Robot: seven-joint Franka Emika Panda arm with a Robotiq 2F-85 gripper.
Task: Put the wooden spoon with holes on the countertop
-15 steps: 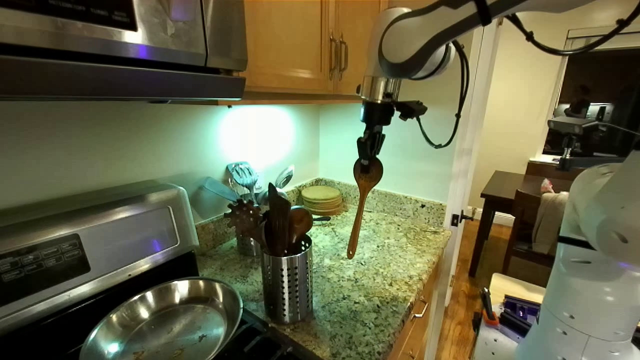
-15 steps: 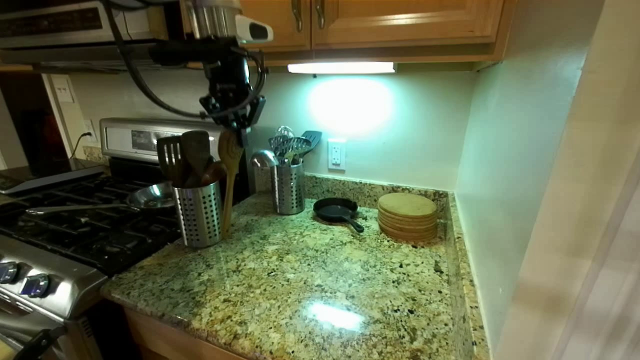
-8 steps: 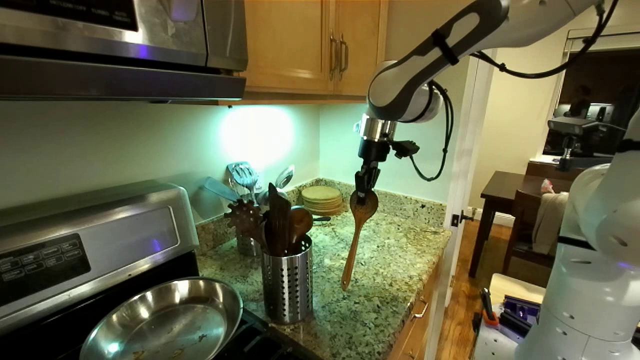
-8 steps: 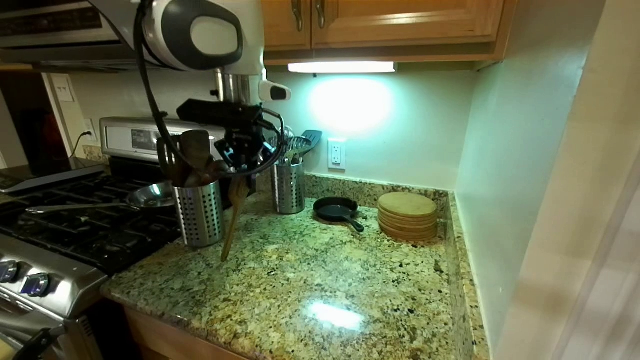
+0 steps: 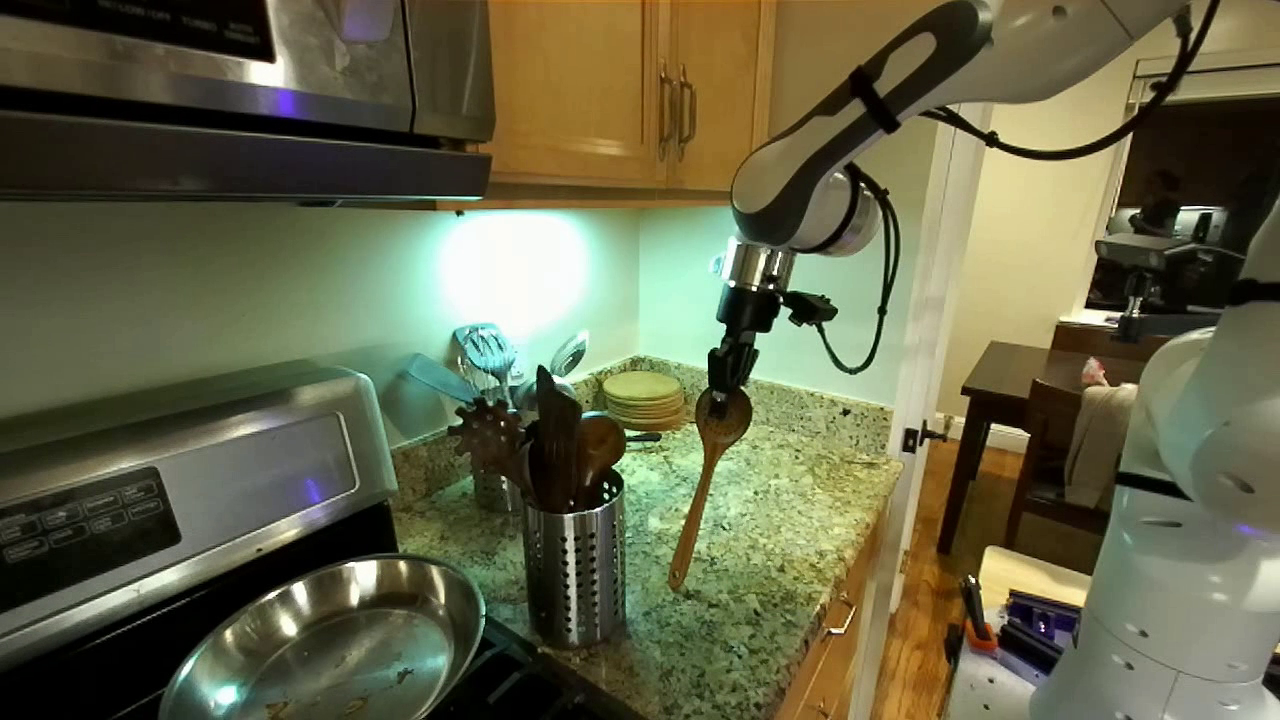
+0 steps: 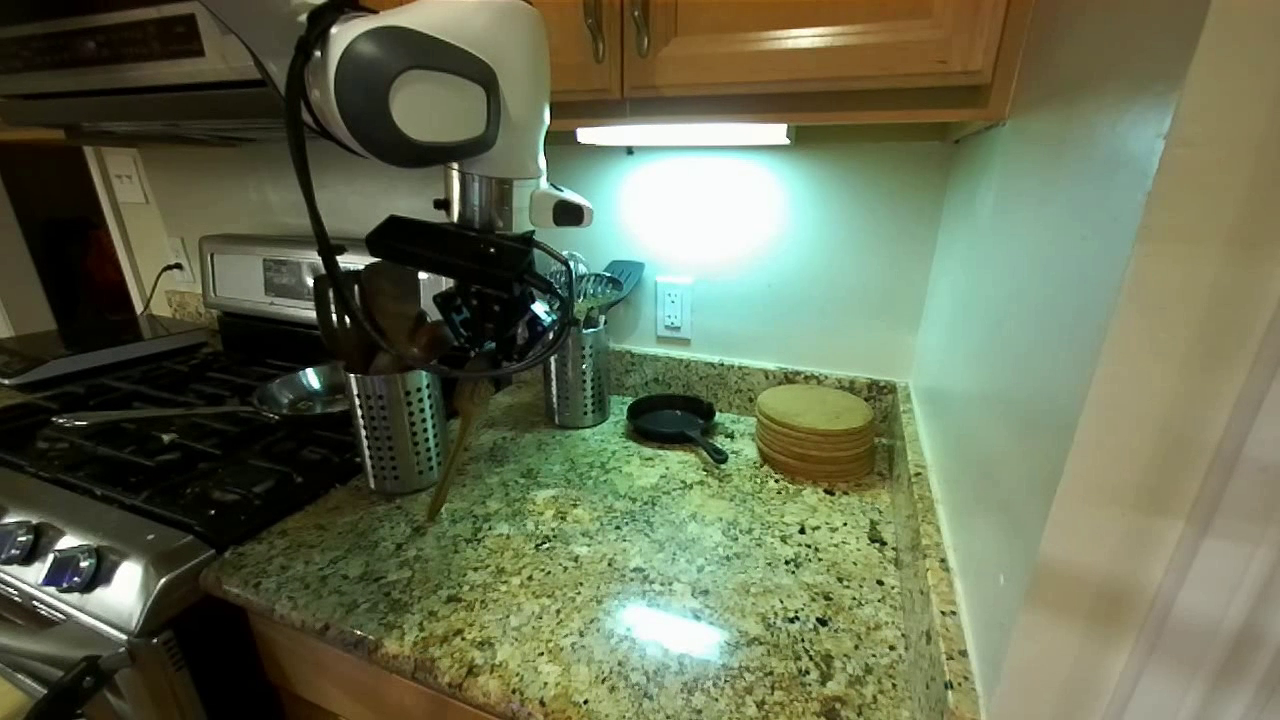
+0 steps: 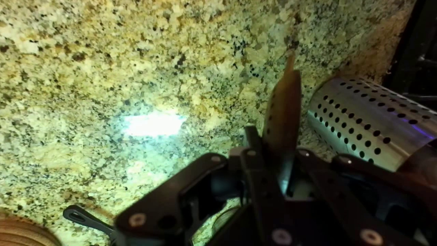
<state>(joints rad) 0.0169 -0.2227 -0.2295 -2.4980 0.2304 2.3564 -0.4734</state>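
In an exterior view, the hand (image 5: 718,405) is clamped on the oval head of the wooden spoon with holes (image 5: 706,478); the spoon hangs tilted, head up, its handle slanting down over the speckled table (image 5: 770,520) — whether the lower end touches it I cannot tell; near it stands a perforated steel canister (image 5: 576,575), filled with dark wooden utensils (image 5: 558,440); a steel pan (image 5: 340,640) sits on the stove (image 5: 500,682).

In an exterior view, the arm (image 6: 430,110) partly blocks the utensils; the hand covers much of the spoon's head, and the handle shows just to the right of the steel canister; farther back rest a second canister (image 6: 577,380), a black skillet (image 6: 670,420) and a stack of round tan discs (image 6: 815,440).

In the wrist view, the spoon's head is seen nearly edge-on, a fingertip (image 7: 253,138) against one face — the opposite one is mostly hidden; the steel canister is to the right, apart from the spoon; a bright reflection (image 7: 153,124) lies on the table to the left.
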